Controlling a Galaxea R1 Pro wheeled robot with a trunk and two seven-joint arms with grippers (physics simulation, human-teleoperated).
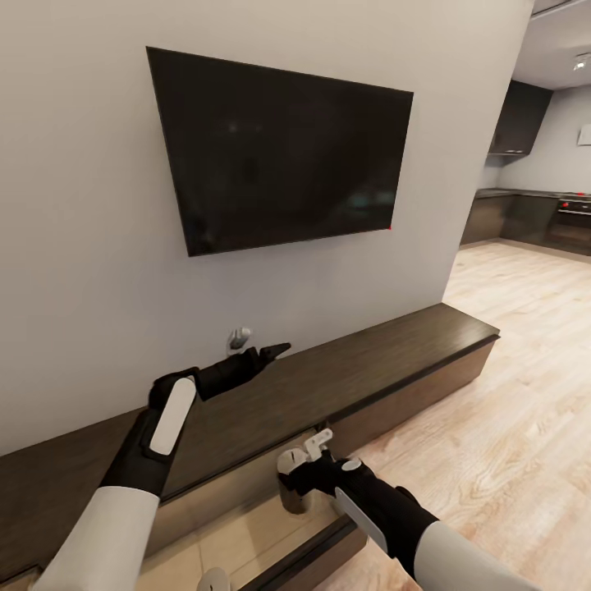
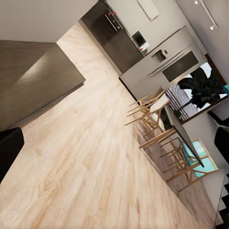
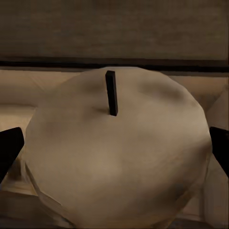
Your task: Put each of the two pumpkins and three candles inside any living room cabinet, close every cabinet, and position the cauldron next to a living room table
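Candle [image 3: 114, 157] tan-beige (wick [image 3: 111, 93] dark); cabinet [image 1: 386, 353] dark brown; floor [image 1: 509, 394] pale wood grain; TV [image 1: 279, 152] black.

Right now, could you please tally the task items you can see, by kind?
Candles: 2, one sitting between the right end effector fingers above the open cabinet, the other inside it.
Cabinets: 1.
Pumpkins: 0 seen.
Cauldrons: 0 seen.
Total: 3.
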